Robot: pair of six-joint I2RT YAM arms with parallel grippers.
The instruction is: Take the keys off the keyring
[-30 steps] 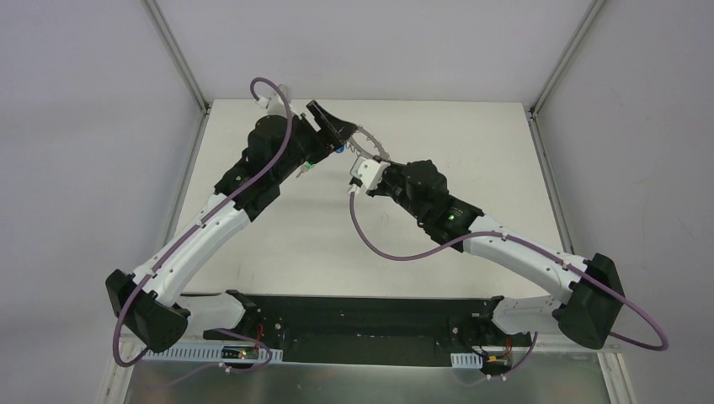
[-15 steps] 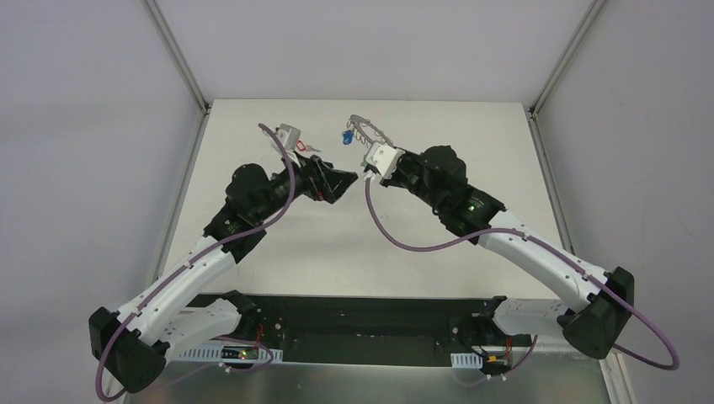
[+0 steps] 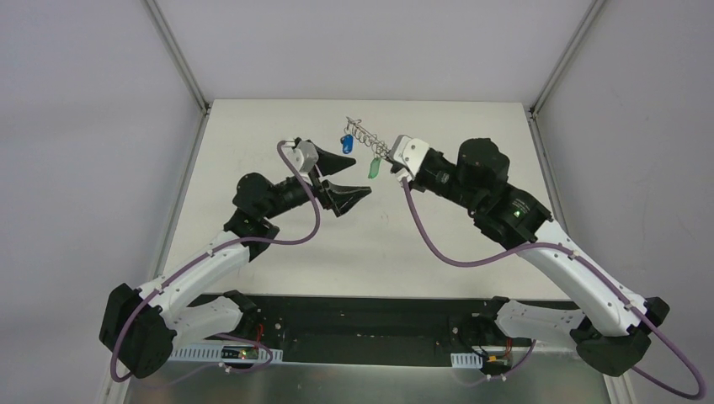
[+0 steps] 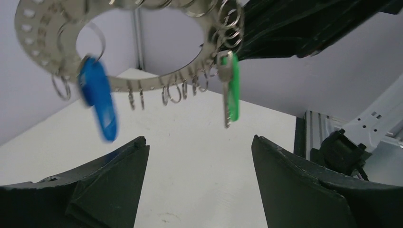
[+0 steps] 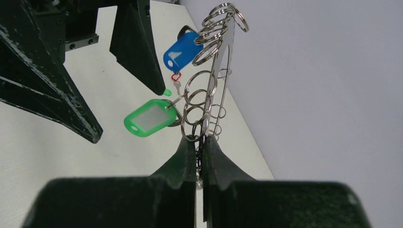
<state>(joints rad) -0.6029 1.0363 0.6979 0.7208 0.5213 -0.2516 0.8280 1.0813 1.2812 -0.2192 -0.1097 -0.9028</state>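
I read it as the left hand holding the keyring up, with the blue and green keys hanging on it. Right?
No: the right hand holds the keyring, as the right wrist view shows. The blue key and green key do hang on it.

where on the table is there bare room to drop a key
Widest bare patch: the table between the left gripper and the black base rail. The far left corner is bare too. Crowded mid-far, where that gripper faces the keyring pinched by the right gripper, a blue key and a green key dangling.
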